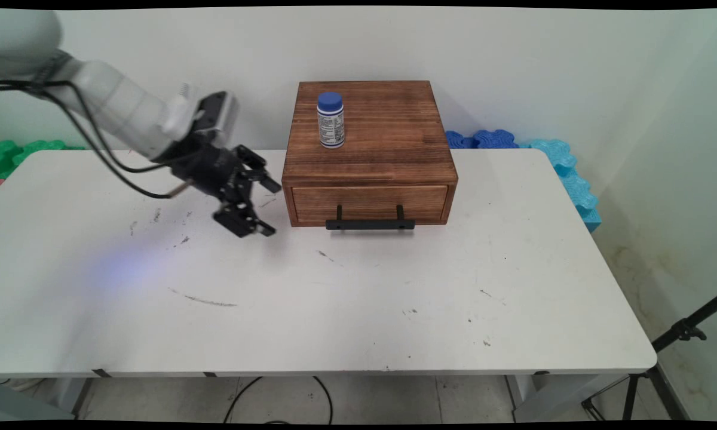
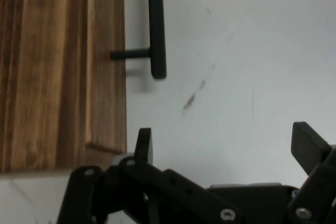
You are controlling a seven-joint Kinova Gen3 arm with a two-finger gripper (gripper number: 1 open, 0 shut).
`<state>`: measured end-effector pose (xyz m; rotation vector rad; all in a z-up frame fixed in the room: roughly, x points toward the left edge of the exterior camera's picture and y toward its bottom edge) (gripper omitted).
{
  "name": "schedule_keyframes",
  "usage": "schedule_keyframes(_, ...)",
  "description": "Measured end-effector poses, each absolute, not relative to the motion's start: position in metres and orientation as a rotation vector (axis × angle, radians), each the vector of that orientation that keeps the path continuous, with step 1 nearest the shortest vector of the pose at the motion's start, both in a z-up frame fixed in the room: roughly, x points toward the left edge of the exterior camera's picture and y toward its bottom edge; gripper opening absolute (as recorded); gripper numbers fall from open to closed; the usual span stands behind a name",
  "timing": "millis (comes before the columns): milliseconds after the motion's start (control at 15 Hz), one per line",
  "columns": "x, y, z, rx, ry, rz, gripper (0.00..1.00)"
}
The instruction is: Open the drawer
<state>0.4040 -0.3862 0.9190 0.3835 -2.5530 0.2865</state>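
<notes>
The black two-finger gripper hangs well above the white table, close to the left front corner of the brown wooden drawer box. Its fingers are spread wide and hold nothing; bare tabletop shows between them in the hand view. One finger lies near the box's front left edge, the other out over open table. The box's single drawer sits flush and closed, its black bar handle standing out from the front, to the right of the gripper and apart from it. On the box's top, toward its left side, a small white bottle with a blue cap stands upright. In front of the box and on both sides, the table lies open out to its edges, marked only by dark scuffs.
</notes>
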Motion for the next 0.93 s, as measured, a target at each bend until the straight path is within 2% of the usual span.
schedule_keyframes(933, 0.283, -0.44, 0.879, 0.463, -2.608, 0.333, 1.0)
